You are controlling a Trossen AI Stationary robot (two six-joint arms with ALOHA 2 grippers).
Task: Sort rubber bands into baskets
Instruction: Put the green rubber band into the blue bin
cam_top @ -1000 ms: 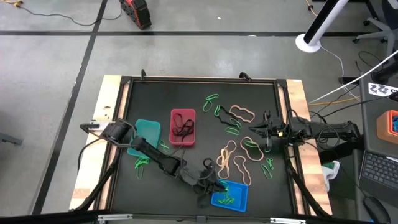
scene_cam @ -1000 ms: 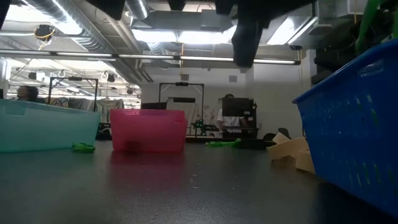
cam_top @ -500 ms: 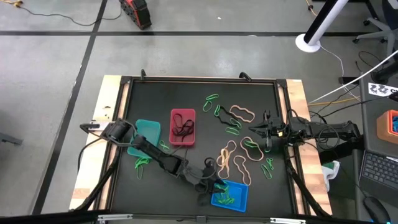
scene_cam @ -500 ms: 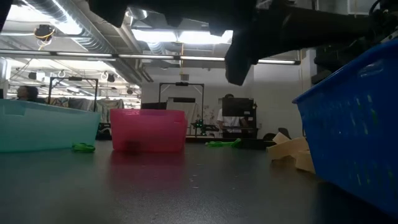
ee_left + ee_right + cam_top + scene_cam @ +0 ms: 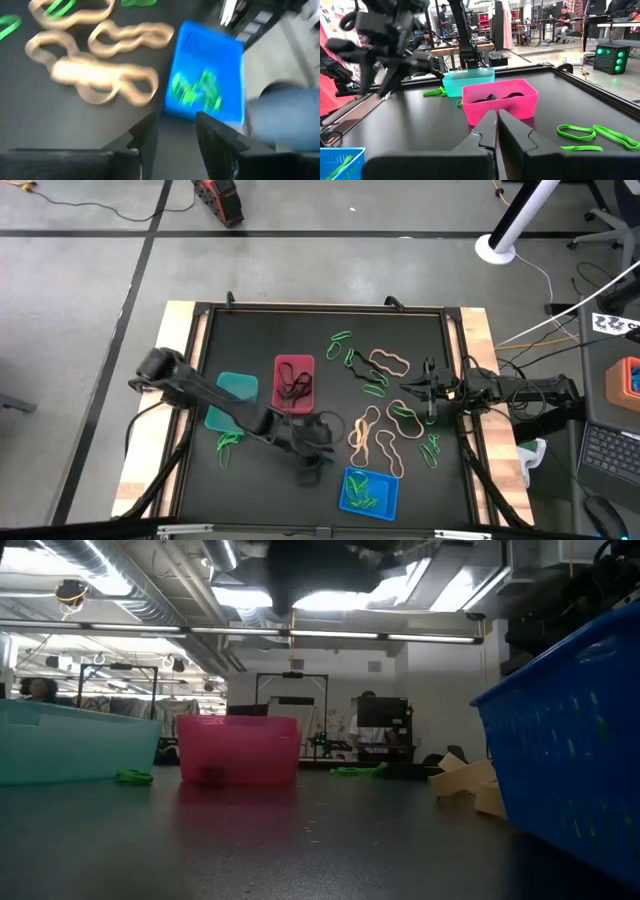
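Left gripper (image 5: 318,452) released and empty, risen off blue basket (image 5: 370,492), right gripper (image 5: 430,392) clenched, unmoved.

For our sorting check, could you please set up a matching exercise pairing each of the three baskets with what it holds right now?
Column one:
1. blue basket
2. red basket
3. teal basket

Column two:
A. black rubber bands
B. green rubber bands
C. no bands visible inside

Pairs: 1-B, 2-A, 3-C.
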